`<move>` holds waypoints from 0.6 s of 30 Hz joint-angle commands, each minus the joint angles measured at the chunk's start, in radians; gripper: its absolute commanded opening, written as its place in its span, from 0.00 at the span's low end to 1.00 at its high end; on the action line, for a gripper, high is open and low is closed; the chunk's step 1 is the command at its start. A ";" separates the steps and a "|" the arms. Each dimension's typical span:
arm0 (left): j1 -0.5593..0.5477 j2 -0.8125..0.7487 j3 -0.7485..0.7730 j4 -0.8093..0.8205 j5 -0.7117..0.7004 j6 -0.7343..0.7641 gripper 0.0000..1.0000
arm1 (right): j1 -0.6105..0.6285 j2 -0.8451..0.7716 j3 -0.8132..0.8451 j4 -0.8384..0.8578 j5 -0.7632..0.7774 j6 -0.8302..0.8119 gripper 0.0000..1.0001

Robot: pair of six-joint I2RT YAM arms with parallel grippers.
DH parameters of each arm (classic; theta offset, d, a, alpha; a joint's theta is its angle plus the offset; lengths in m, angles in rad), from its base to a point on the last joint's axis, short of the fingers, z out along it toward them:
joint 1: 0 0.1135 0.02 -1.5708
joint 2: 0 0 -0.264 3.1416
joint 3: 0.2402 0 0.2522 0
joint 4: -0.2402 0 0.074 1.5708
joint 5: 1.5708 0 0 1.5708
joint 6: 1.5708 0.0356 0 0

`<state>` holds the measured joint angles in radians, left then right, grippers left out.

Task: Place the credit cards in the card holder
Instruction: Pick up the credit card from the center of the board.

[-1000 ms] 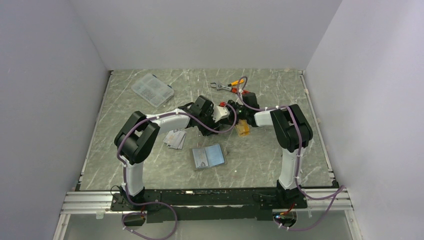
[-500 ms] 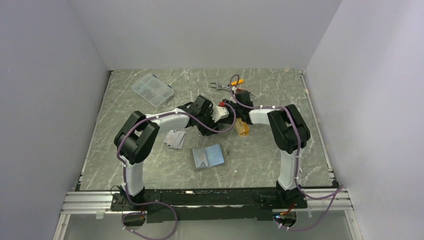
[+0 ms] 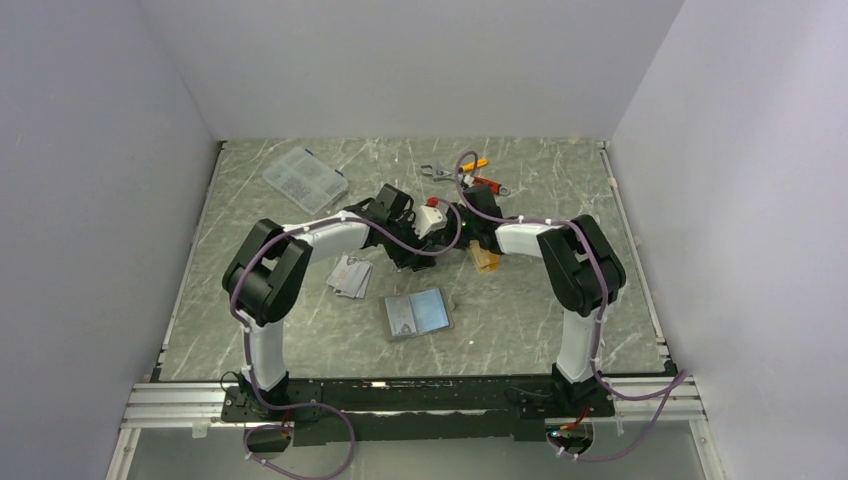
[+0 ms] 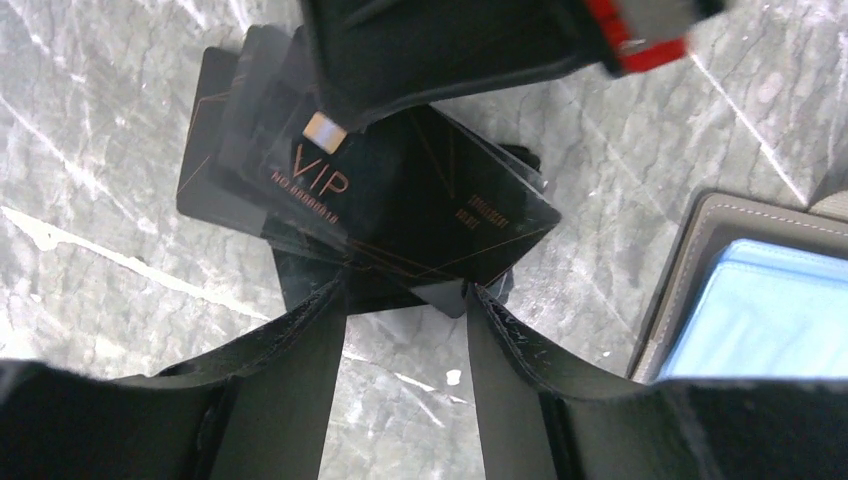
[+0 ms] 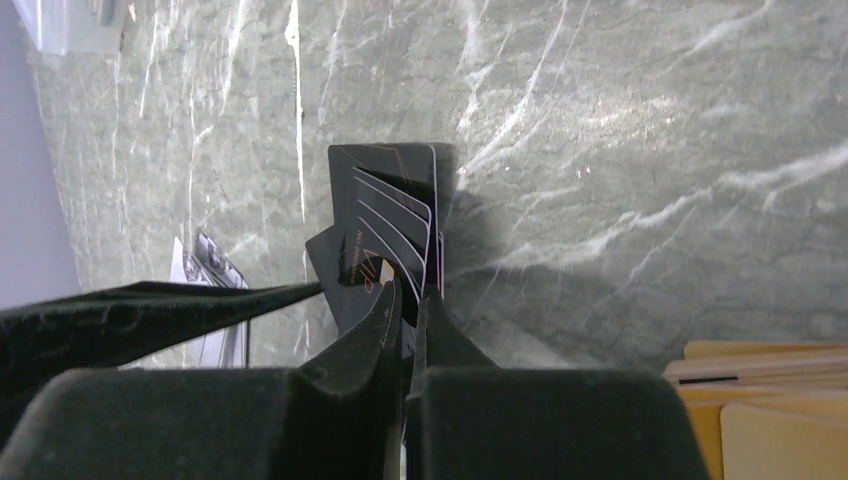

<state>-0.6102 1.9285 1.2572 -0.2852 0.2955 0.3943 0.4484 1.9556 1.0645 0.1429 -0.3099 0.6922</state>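
Several black credit cards (image 4: 420,190) are fanned out in a loose pile on the table. My right gripper (image 5: 412,290) is shut on their edge; its fingers (image 4: 440,60) come in from the top of the left wrist view. My left gripper (image 4: 405,290) is open, its tips either side of the stack's lower corner. Both grippers meet mid-table (image 3: 445,225). Orange-gold credit cards (image 3: 485,258) lie to the right, silvery ones (image 3: 350,277) to the left. The card holder (image 3: 417,313) lies open nearer the arms, its blue-grey lining up (image 4: 760,300).
A clear compartment box (image 3: 305,180) sits at the back left. An orange-handled wrench and pliers (image 3: 465,172) lie at the back, just behind the right arm. Grey walls close off the table on three sides.
My right gripper has closed on the black cards. Both grippers have shifted a little left and toward the back, and the left jaws have narrowed slightly.
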 commanded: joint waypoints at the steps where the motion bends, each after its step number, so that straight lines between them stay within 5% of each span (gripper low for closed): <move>1: 0.034 -0.033 0.018 -0.057 -0.008 -0.008 0.53 | -0.002 -0.024 -0.078 -0.152 0.122 -0.051 0.00; 18: 0.133 -0.127 0.058 -0.115 0.135 -0.105 0.56 | -0.046 -0.134 -0.169 0.031 -0.124 -0.043 0.01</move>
<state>-0.5003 1.8610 1.2644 -0.3752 0.3279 0.3412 0.4145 1.8385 0.9382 0.1692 -0.3660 0.6945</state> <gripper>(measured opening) 0.549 0.030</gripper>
